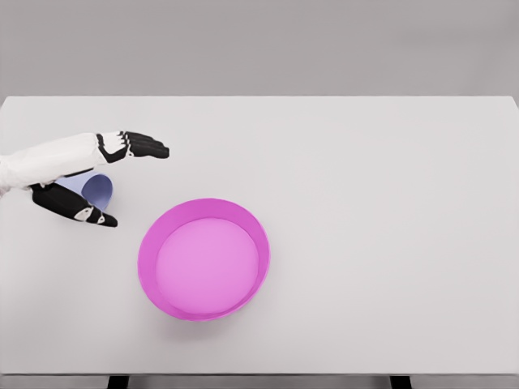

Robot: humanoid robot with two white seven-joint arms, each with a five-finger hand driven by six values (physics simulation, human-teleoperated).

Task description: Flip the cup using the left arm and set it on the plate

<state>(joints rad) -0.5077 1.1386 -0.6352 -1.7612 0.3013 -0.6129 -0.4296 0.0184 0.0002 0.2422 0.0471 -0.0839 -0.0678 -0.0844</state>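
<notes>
Head view: only 1 arm shows. The left hand (91, 180) reaches in over the table's (389, 203) left edge, its fingers (142, 147) and thumb spread around the pale blue cup (97, 190). It is not clamped yet, likely lining up a grasp for flipping. The pink plate (203, 259) waits nearby, toward the front edge.

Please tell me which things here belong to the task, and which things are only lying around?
Belong to the task:
- left hand
- pale blue cup, lying between its fingers
- pink plate

Only lying around:
- nothing besides the white table
</notes>
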